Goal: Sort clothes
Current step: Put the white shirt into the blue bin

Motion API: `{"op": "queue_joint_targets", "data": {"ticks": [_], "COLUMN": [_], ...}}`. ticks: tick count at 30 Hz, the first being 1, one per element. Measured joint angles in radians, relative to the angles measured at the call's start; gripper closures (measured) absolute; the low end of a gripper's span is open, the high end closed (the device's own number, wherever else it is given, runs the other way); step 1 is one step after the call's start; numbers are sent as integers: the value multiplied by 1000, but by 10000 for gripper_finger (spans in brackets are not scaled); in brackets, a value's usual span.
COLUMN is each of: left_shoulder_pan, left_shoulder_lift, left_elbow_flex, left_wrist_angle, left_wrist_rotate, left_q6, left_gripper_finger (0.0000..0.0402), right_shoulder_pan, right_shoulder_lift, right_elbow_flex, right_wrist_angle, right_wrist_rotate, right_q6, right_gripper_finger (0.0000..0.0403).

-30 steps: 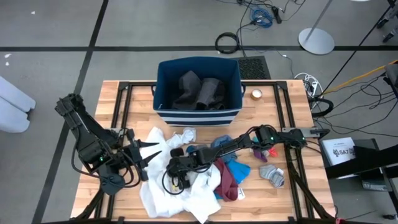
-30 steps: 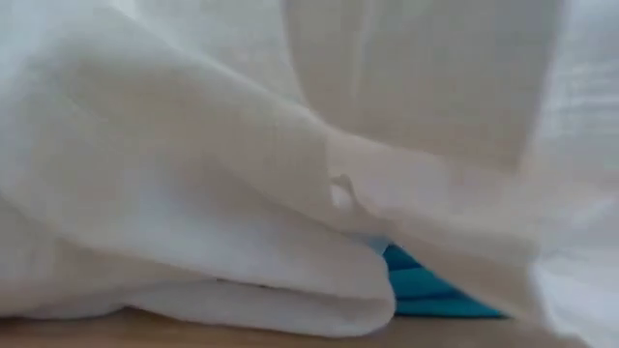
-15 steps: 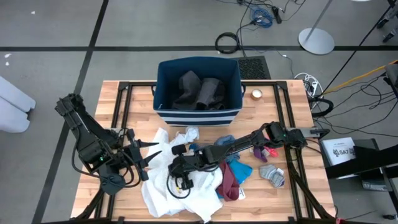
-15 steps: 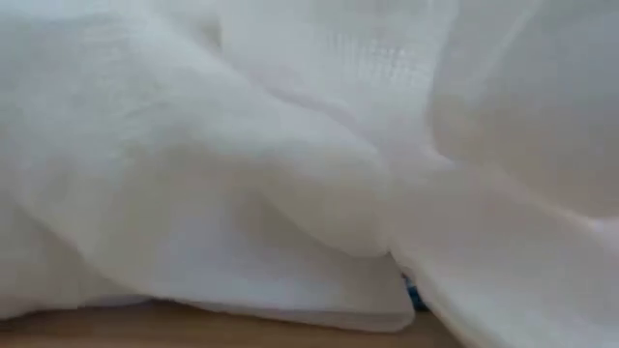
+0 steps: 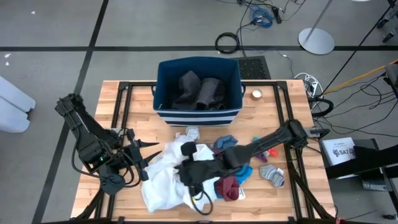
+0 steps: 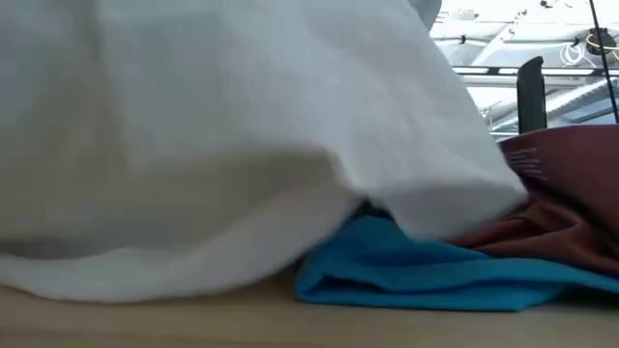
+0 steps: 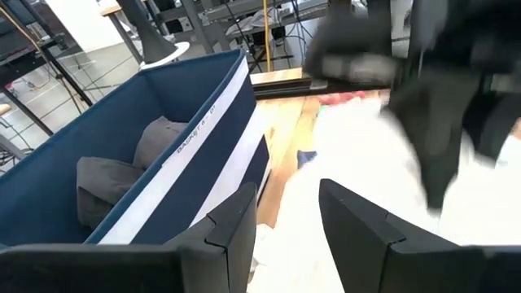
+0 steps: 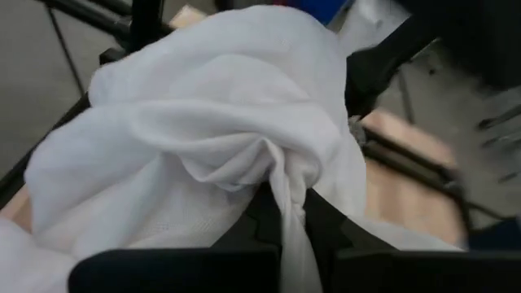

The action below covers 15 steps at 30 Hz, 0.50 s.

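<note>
My right gripper (image 5: 185,169) is shut on the white garment (image 5: 163,182), raised over the near middle of the table, with the cloth bunched below it. In the low view the white garment (image 6: 193,145) hangs over a bright blue garment (image 6: 416,275) and a maroon one (image 6: 566,184). Both lie on the table by the right arm, the maroon (image 5: 229,188) nearer the table's near edge than the blue (image 5: 241,172). Grey socks (image 5: 272,175) and a red piece (image 5: 268,151) lie farther right. My left gripper (image 7: 285,236) waits open left of the pile. My right gripper pinches a gathered fold of the white garment (image 8: 286,183) between its two fingers (image 8: 324,218); how many layers I cannot tell. The fingers come slanting down from the table's right side. The cloth drapes slack around and below them, and its lower part (image 5: 155,193) lies on the table.
The navy bin with white stripes (image 5: 198,113) stands at the far middle with dark grey clothes (image 5: 199,90) inside. A small round thing (image 5: 256,94) lies right of the bin. Black frame rails (image 5: 121,109) run along the table's sides.
My right gripper has risen, staying shut on the white garment, and has turned a little. The garment's held part has lifted and the cloth has gathered up off the table toward the left. The blue and maroon garments now show beneath it in the low view.
</note>
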Motion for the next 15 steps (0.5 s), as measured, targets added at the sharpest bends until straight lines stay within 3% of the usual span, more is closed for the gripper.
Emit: {"op": "queue_joint_targets", "data": {"ticks": [7,15], "left_shoulder_pan": [0,0], "left_shoulder_lift": [0,0], "left_elbow_flex": [0,0], "left_wrist_angle": [-1,-2], "left_wrist_rotate": [2,6], "left_q6": [0,0], "left_gripper_finger": [256,256], "right_shoulder_pan": [64,104], "right_shoulder_lift": [-159,-359], "right_elbow_flex": [1,3], "right_wrist_angle": [-20,0], "right_wrist_rotate": [185,287], "right_q6": [-100,-166], "right_gripper_finger": [398,398]}}
